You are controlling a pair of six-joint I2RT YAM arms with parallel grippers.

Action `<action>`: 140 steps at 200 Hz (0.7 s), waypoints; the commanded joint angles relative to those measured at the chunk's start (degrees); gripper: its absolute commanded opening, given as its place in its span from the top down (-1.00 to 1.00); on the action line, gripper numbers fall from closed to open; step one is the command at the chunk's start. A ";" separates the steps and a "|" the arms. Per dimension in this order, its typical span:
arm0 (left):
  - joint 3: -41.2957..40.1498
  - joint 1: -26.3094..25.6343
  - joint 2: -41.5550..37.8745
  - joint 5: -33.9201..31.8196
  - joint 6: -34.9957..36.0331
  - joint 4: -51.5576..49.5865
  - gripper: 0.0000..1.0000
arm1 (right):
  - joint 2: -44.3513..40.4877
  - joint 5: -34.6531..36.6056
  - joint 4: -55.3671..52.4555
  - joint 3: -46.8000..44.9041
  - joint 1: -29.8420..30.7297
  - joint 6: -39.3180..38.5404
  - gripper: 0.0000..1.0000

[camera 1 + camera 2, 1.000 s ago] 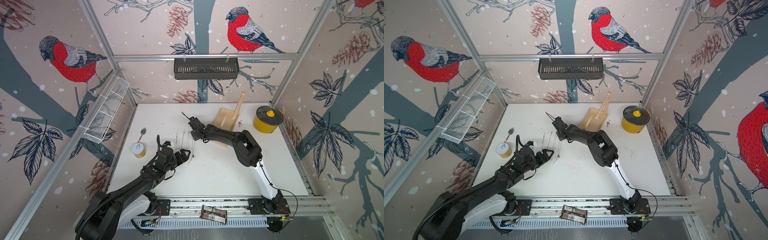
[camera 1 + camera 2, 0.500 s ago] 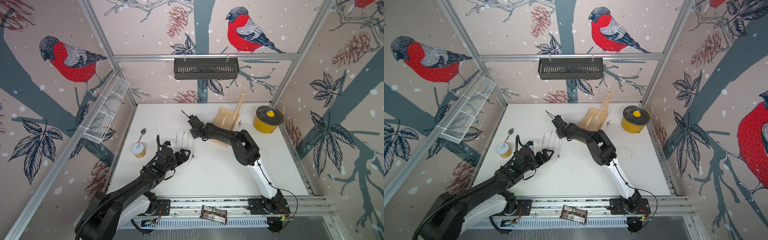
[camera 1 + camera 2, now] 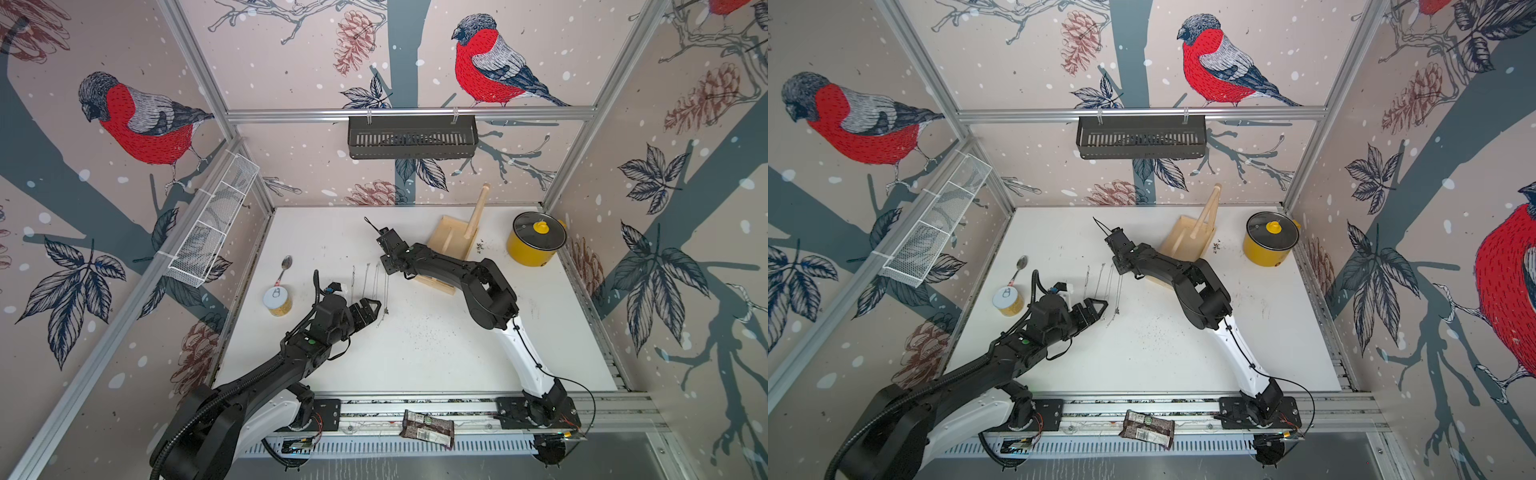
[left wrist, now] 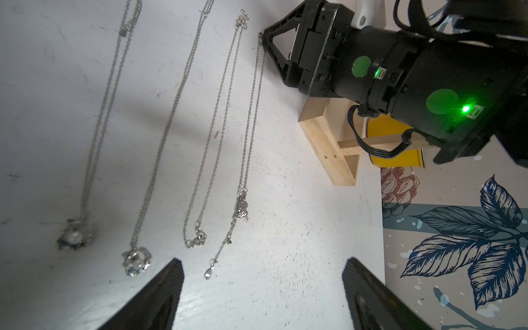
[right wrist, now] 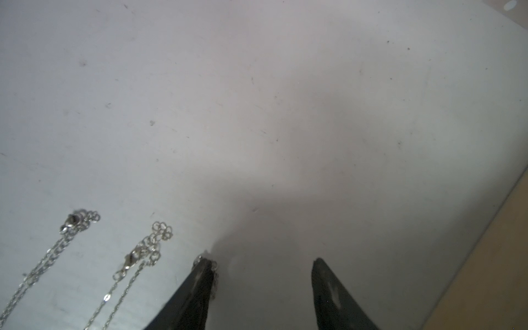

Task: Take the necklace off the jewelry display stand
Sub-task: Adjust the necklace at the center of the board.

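The jewelry display stand (image 3: 451, 245) (image 3: 1185, 243) is pale wood and stands at the back of the white table, with no chain showing on its crossbar (image 3: 477, 212). Several thin silver chains lie side by side on the table. The end of the rightmost necklace (image 3: 386, 291) (image 4: 253, 114) rests against one fingertip (image 5: 204, 267) of my right gripper (image 3: 383, 255) (image 3: 1115, 254) (image 5: 261, 263). That gripper is open, with nothing between its jaws. My left gripper (image 3: 372, 309) (image 3: 1100, 309) (image 4: 263, 264) is open at the chains' pendant ends and holds nothing.
A yellow pot (image 3: 536, 243) stands at the back right. A small can (image 3: 277, 299) and a spoon (image 3: 286, 264) lie at the left. A black basket (image 3: 411, 137) and a white wire basket (image 3: 212, 224) hang on the walls. A wrapper (image 3: 426, 428) lies on the front rail.
The right arm has shifted only very slightly. The left arm and the chains have not moved.
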 commanded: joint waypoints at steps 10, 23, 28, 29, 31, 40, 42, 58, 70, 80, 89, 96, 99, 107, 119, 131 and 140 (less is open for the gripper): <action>0.40 0.11 -0.12 0.00 0.37 0.68 -0.76 | 0.68 -1.30 -2.93 0.16 0.05 0.86 -0.16; 0.39 0.10 -0.12 0.01 0.45 0.65 -0.76 | 0.48 -1.22 -2.93 0.12 0.09 0.80 -0.16; 0.40 0.11 -0.12 0.08 0.45 0.63 -0.76 | 0.37 -1.22 -2.92 0.19 0.09 0.76 -0.16; 0.40 0.11 -0.12 0.09 0.45 0.65 -0.76 | 0.36 -1.18 -2.93 0.15 0.09 0.72 -0.16; 0.40 0.10 -0.12 0.09 0.46 0.67 -0.76 | 0.33 -1.14 -2.95 0.12 0.05 0.72 -0.16; 0.40 0.10 -0.26 -0.02 0.43 0.63 -0.76 | 0.01 -1.13 -2.93 0.19 0.10 0.70 -0.16; 0.40 0.10 -0.22 -0.07 0.45 0.66 -0.76 | -0.06 -1.13 -2.93 0.20 0.10 0.68 -0.16; 0.35 0.19 -0.39 -0.25 0.46 0.53 -0.77 | -0.56 -1.13 -2.93 0.29 0.10 0.72 -0.17; 0.38 0.35 -0.58 -0.32 0.54 0.40 -0.77 | -1.08 -1.21 -2.80 0.28 0.10 0.71 -0.18; 0.57 0.62 -0.72 -0.35 0.65 0.16 -0.78 | -1.52 -1.22 -2.76 0.22 0.10 0.62 -0.18; 0.71 0.79 -0.98 -0.48 0.87 -0.12 -0.78 | -2.07 -1.31 -2.67 0.33 0.07 0.52 -0.18; 0.83 0.95 -1.24 -0.73 1.11 -0.32 -0.79 | -2.47 -1.26 -2.52 0.33 0.10 0.36 -0.19; 0.96 1.04 -1.38 -0.92 1.22 -0.53 -0.79 | -2.66 -1.25 -2.45 0.30 0.17 0.32 -0.19; 1.39 1.17 -1.65 -1.42 1.56 -1.07 -0.85 | -3.13 -1.14 -2.38 0.46 0.15 0.10 -0.21; 2.27 1.45 -1.87 -1.92 2.25 -2.15 -0.93 | -3.76 -1.01 -2.67 1.01 0.12 -0.04 -0.21; 3.39 1.92 -1.97 -2.06 3.03 -3.34 -0.93 | -4.34 -0.79 -3.06 1.91 0.18 -0.25 -0.25; 4.36 2.37 -2.12 -2.11 3.58 -4.41 -0.93 | -4.77 -0.78 -3.40 2.51 0.16 -0.38 -0.26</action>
